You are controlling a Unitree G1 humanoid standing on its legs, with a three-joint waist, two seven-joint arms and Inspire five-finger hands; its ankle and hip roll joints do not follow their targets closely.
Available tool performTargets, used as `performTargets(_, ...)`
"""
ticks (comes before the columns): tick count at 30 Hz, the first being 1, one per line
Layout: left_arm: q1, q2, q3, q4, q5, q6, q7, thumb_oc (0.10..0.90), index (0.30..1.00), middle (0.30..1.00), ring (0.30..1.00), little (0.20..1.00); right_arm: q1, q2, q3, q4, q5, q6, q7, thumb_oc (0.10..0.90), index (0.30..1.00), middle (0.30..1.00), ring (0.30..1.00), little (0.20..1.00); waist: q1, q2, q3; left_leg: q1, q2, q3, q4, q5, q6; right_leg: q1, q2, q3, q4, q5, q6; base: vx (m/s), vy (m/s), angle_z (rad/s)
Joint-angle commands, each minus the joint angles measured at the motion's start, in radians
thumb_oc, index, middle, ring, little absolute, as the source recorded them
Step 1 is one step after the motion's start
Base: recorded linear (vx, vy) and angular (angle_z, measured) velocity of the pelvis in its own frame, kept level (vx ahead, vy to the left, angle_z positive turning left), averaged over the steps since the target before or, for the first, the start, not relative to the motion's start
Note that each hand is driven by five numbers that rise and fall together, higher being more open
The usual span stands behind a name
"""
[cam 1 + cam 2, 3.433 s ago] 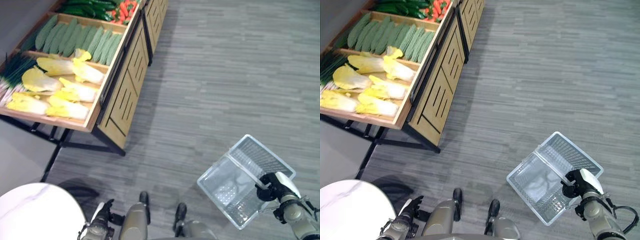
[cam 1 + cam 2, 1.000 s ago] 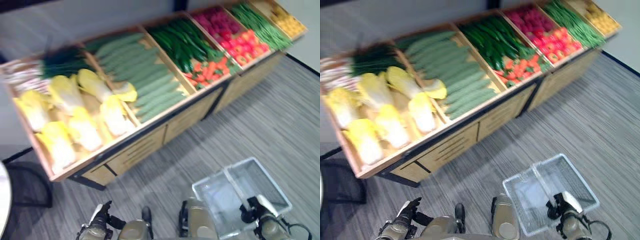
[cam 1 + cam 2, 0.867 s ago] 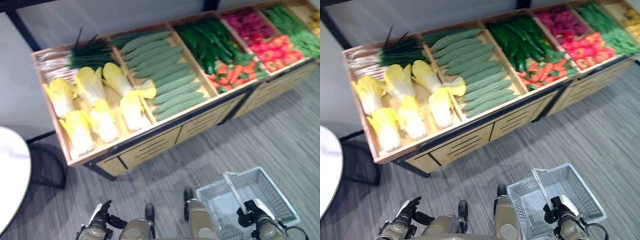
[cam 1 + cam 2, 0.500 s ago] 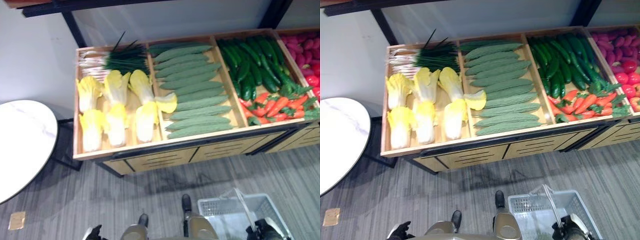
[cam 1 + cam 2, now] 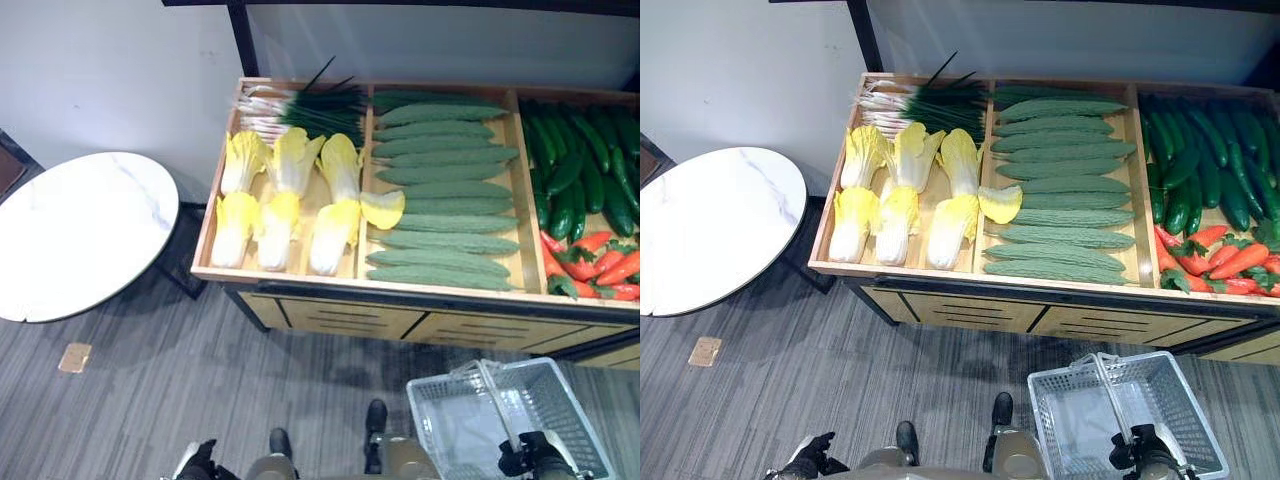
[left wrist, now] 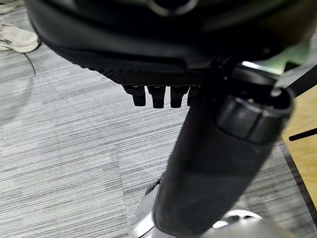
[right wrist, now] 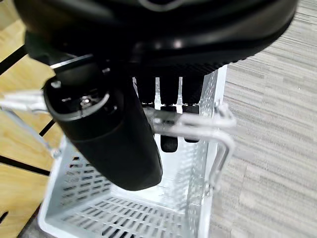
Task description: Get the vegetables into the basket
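Right wrist view: fingers [image 7: 168, 121] of the right hand [image 5: 1137, 450] curl round the handle [image 7: 198, 126] of the white plastic basket [image 5: 1055, 395], thumb folded across in front. Basket hangs empty at the robot's lower right, just short of the stand's drawer fronts.

Left wrist view: left hand [image 6: 218, 163] hangs over grey floor [image 5: 150, 400], fingers [image 6: 157, 96] spread open, holding nothing; it also sits low at bottom left in the right eye view.

Veg all lie in the wooden stand [image 5: 300, 282] ahead, well apart from the basket. Left compartment: napa cabbages [image 5: 270, 200] w/ spring onions [image 5: 300, 108] at the back. Next: bitter gourds [image 5: 440, 195] in a stack. Right of that: cucumbers [image 5: 575, 170], then red peppers [image 5: 595, 270] nearer the front edge. A round white worktop [image 5: 75, 230] stands left of the stand.
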Motion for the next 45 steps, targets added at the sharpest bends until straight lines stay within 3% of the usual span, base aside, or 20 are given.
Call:
performTargets(1,-0.045,0.028,0.056,-0.004,0.018,-0.023,0.021,0.900,1.000,1.000,1.000,1.000,0.049,-0.058,-0.003,0.037,0.028,0.019,-0.025,0.400,0.300,0.300,0.300,0.300,-0.014,-0.028,-0.008,-0.006,0.031,-0.047,-0.015,0.040,-0.025,0.037,-0.060,0.073,-0.023,0.020,0.109,0.00,0.073,0.00)
performTargets(10,-0.055,0.100,0.144,-0.037,-0.031,-0.049,0.073,0.900,1.000,1.000,1.000,1.000,0.037,-0.046,0.009,0.045,-0.004,0.017,-0.029,0.400,0.300,0.300,0.300,0.300,0.008,-0.039,-0.013,-0.004,0.005,-0.064,-0.036,0.034,-0.025,0.049,-0.092,0.073,-0.077,0.072,0.134,0.00,0.060,-0.01)
performTargets(13,-0.059,0.170,0.274,-0.141,-0.112,-0.106,0.213,0.900,1.000,1.000,1.000,1.000,0.045,-0.024,0.008,0.044,-0.007,0.000,-0.050,0.400,0.300,0.300,0.300,0.300,0.029,-0.048,-0.022,-0.005,0.001,-0.077,-0.036,0.033,-0.031,0.067,-0.102,0.058,-0.095,0.079,0.141,0.02,0.016,0.09)
performTargets(14,-0.057,0.171,0.275,-0.142,-0.112,-0.106,0.213,0.900,1.000,1.000,1.000,1.000,0.045,-0.023,0.009,0.044,-0.007,0.000,-0.050,0.400,0.300,0.300,0.300,0.300,0.028,-0.048,-0.021,-0.004,0.001,-0.077,-0.036,0.033,-0.031,0.069,-0.102,0.058,-0.096,0.079,0.141,0.05,-0.011,0.16)
performTargets(15,-0.036,0.217,0.347,-0.281,-0.092,-0.137,0.348,0.900,1.000,1.000,1.000,1.000,0.059,-0.003,0.006,0.042,-0.015,-0.011,-0.073,0.400,0.300,0.300,0.300,0.300,0.039,-0.055,-0.026,-0.001,0.001,-0.083,-0.036,0.031,-0.035,0.080,-0.106,0.049,-0.101,0.077,0.145,0.05,-0.018,0.07)
performTargets(17,-0.017,0.232,0.369,-0.343,-0.058,-0.136,0.404,0.900,1.000,1.000,1.000,1.000,0.066,0.007,0.009,0.038,-0.019,-0.015,-0.081,0.400,0.300,0.300,0.300,0.300,0.039,-0.058,-0.030,0.001,0.000,-0.086,-0.036,0.030,-0.036,0.086,-0.107,0.046,-0.103,0.076,0.147,0.05,-0.016,0.04)
performTargets(18,-0.005,0.284,0.404,-0.435,0.033,-0.141,0.545,0.900,1.000,1.000,1.000,1.000,0.080,0.019,0.012,0.035,-0.025,-0.018,-0.094,0.400,0.300,0.300,0.300,0.300,0.045,-0.061,-0.033,0.009,0.002,-0.089,-0.036,0.024,-0.040,0.097,-0.105,0.042,-0.104,0.072,0.149,0.04,-0.016,0.06)
performTargets(25,0.038,0.323,0.555,-0.797,0.145,-0.098,0.717,0.900,1.000,1.000,1.000,1.000,0.099,0.029,0.018,0.020,-0.049,-0.020,-0.100,0.400,0.300,0.300,0.300,0.300,0.045,-0.076,-0.056,0.014,0.008,-0.092,-0.036,0.019,-0.049,0.111,-0.101,0.036,-0.118,0.068,0.152,0.04,-0.015,0.02)
performTargets(31,-0.005,0.331,0.540,-0.957,0.209,-0.085,0.681,0.900,1.000,1.000,1.000,1.000,0.093,0.022,0.037,0.012,-0.060,-0.015,-0.091,0.400,0.300,0.300,0.300,0.300,0.032,-0.076,-0.061,0.021,0.015,-0.088,-0.036,0.016,-0.052,0.113,-0.095,0.044,-0.123,0.065,0.149,0.00,0.000,0.00)
performTargets(33,-0.055,0.323,0.474,-1.037,0.207,-0.112,0.613,0.900,1.000,1.000,1.000,1.000,0.083,0.013,0.054,-0.001,-0.067,-0.011,-0.086,0.400,0.300,0.300,0.300,0.300,0.017,-0.074,-0.061,0.026,0.018,-0.080,-0.036,0.015,-0.053,0.110,-0.091,0.052,-0.122,0.064,0.147,0.00,-0.003,-0.02)
performTargets(39,-0.149,0.315,0.357,-1.070,0.160,-0.144,0.499,0.900,1.000,1.000,1.000,1.000,0.060,-0.002,0.080,-0.027,-0.077,-0.005,-0.070,0.400,0.300,0.300,0.300,0.300,-0.011,-0.068,-0.058,0.039,0.023,-0.062,-0.036,0.011,-0.052,0.102,-0.083,0.076,-0.118,0.064,0.143,0.01,0.006,-0.11)
performTargets(45,-0.273,0.281,0.254,-1.006,0.169,-0.121,0.491,0.900,1.000,1.000,1.000,1.000,0.047,0.002,0.110,-0.040,-0.087,-0.004,-0.061,0.400,0.300,0.300,0.300,0.300,-0.040,-0.072,-0.057,0.049,0.028,-0.037,-0.036,0.004,-0.050,0.084,-0.075,0.109,-0.115,0.065,0.141,0.01,-0.002,-0.22)
